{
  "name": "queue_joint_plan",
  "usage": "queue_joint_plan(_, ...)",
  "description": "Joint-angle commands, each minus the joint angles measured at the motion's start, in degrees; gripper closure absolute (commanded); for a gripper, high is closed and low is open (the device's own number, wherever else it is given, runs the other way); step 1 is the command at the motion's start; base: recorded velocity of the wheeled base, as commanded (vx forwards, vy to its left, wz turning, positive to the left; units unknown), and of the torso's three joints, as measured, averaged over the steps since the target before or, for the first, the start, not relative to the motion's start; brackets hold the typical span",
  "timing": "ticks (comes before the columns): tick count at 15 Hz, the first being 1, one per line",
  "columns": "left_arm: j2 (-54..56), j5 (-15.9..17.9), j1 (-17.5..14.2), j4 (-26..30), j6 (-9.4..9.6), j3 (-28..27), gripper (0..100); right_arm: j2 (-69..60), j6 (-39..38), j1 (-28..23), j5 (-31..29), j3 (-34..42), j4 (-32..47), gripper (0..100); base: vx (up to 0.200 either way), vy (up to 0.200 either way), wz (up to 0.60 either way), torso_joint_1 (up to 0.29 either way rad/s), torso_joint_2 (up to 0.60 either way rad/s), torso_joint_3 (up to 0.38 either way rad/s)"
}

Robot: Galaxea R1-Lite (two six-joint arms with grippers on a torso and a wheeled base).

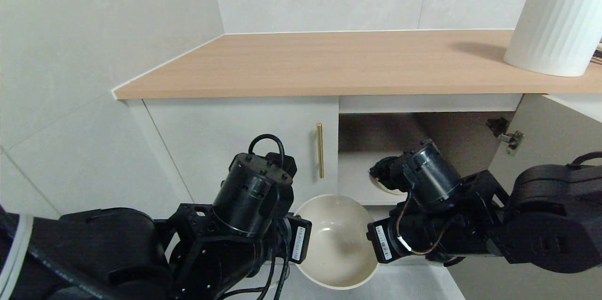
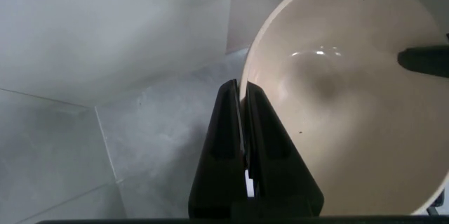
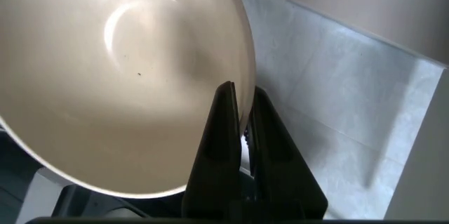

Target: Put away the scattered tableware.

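The cabinet under the wooden tabletop has its left door closed and its right door swung open, exposing a dark compartment. On the tabletop's far right stands a white ribbed container.

Near the robot, below and in front of the cabinet, a cream bowl hangs between both arms, roughly under the join of the two doors. The left gripper has its fingers clamped on the bowl's left rim, and the right gripper has its fingers clamped on the right rim.

The step in hand looks like carrying the bowl to storage. The next move probably calls for the left gripper to let go and the right arm alone to shift it right and away, through the opening. It must clear the gold handle and a pale round item on the shelf, partly hidden by the right arm.

White stickers sit on the left and right wrist housings; their print is too small to read.
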State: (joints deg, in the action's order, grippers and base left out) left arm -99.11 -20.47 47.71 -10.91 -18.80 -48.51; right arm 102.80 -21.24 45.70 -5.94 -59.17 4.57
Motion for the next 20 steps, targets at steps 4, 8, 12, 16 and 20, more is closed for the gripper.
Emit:
queue_joint_plan(4, -0.03, -0.10, 0.01, 0.10, 0.08, 0.17, 0, 0.12, 0.14, 0.00, -0.04, 0.02, 0.17, 100, 0.000, 0.000, 0.00, 0.000, 0.00, 0.000)
queue_joint_plan(8, 0.67, -0.19, 0.01, -0.08, -0.01, -0.01, 0, 0.64, 0.14, 0.00, -0.04, 0.11, 0.17, 100, 0.000, 0.000, 0.00, 0.000, 0.00, 0.000)
queue_joint_plan(12, 1.02, -0.19, -0.08, -0.08, -0.19, -0.10, 0, 1.79, 0.05, -0.35, -0.13, -0.07, 0.09, 100, 0.000, 0.000, 0.00, 0.000, 0.00, 0.000)
queue_joint_plan(16, 1.02, -0.19, -0.08, -0.08, -0.19, -0.10, 0, 5.57, -5.57, -10.28, -2.32, -2.44, -1.06, 100, 0.000, 0.000, 0.00, 0.000, 0.00, 0.000)
queue_joint_plan(20, 1.46, -0.27, -0.08, -0.08, -0.19, -0.10, 0, 13.39, -14.36, -21.88, -4.43, -10.88, -0.09, 100, 0.000, 0.000, 0.00, 0.000, 0.00, 0.000)
